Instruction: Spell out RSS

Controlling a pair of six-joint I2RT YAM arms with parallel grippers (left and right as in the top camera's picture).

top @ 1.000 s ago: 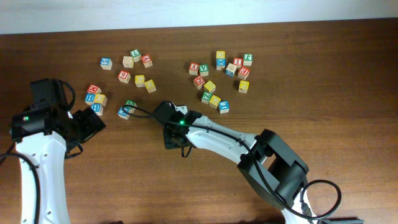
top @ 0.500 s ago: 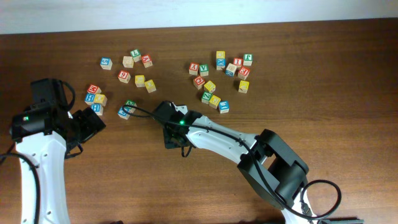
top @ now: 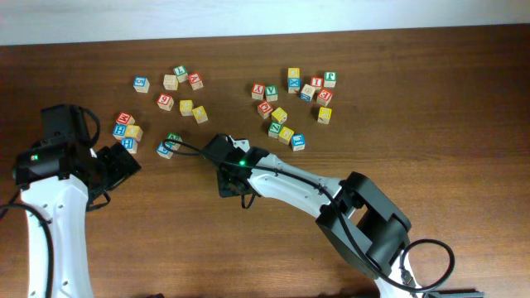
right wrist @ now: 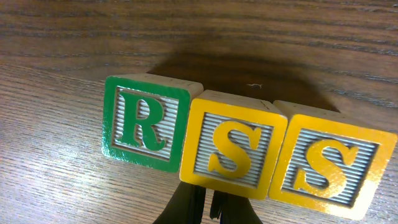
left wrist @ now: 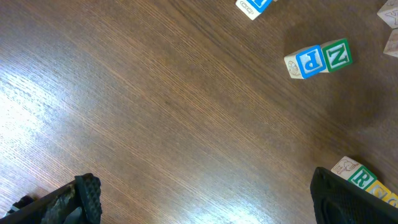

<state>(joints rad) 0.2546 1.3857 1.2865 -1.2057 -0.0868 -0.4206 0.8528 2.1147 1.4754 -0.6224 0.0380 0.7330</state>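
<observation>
Inspection of the 3 task cubes, right wrist view: the green R cube (right wrist: 146,122), the middle S cube (right wrist: 233,149) and the end S cube (right wrist: 329,163) stand in 1 row on the wooden surface (right wrist: 62,37). They read R, S, S from left to right, with neighbouring sides touching. The 2 S cubes are yellow-faced, and the row runs slightly downward to the right in this view.

Right gripper (right wrist: 208,202): its dark fingers show at the bottom edge, just below the middle S cube. They are drawn almost together, and nothing can be seen between them. In the overhead view this gripper (top: 233,184) sits low near the centre of the surface and hides the row.

Left gripper (left wrist: 205,186): spread wide, 1 finger at each lower corner, nothing held. It hangs over bare wood. A blue P cube (left wrist: 306,62) and a green N cube (left wrist: 336,54) sit touching beyond it.

Other letter cubes lie in 2 loose groups, left (top: 186,107) and right (top: 294,79), well apart from the row.
</observation>
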